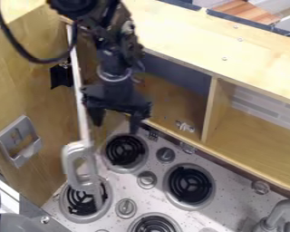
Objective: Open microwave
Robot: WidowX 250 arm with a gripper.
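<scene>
The gripper hangs at the upper left, in front of the microwave compartment. Its two fingers point down, spread apart with nothing between them. The microwave door stands swung out at the left, seen nearly edge-on as a narrow white strip. A grey handle is on the door's lower part, over the front left burner. The gripper is just right of the door's upper part and well above the handle. Part of the compartment's interior is hidden behind the arm.
Below lies the stove top with several black coil burners and grey knobs. An open shelf is right of the microwave, and a faucet stands at the lower right. A grey holder is on the left wooden wall.
</scene>
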